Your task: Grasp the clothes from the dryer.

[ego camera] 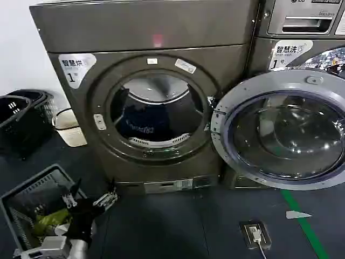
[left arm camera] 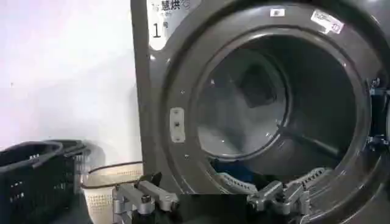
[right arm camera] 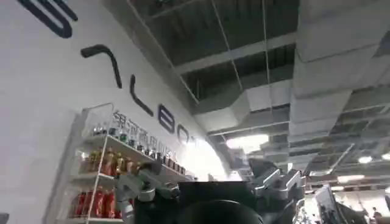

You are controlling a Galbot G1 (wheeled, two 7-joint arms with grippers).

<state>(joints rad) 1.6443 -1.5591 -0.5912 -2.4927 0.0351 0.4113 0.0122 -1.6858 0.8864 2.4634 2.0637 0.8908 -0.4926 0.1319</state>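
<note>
The bronze-grey dryer (ego camera: 145,32) stands ahead with its silver-rimmed glass door (ego camera: 280,129) swung open to the right. Dark blue clothes (ego camera: 137,124) lie low in the drum, and the left wrist view shows them as a blue patch (left arm camera: 234,170) behind the porthole's lower lip. My left gripper (ego camera: 89,202) is open and empty. It hangs low in front of the dryer, left of the porthole, over a floor basket, and its fingers (left arm camera: 146,198) point at the opening. My right gripper (right arm camera: 210,185) is open, holds nothing and points up toward a ceiling.
A grey basket (ego camera: 27,194) holding a yellow-green item sits on the floor at the lower left. Black baskets (ego camera: 19,116) and a white basket (ego camera: 67,127) stand left of the dryer. An LG machine (ego camera: 302,21) is at the upper right. A floor socket (ego camera: 254,233) and green tape (ego camera: 304,224) lie on the right.
</note>
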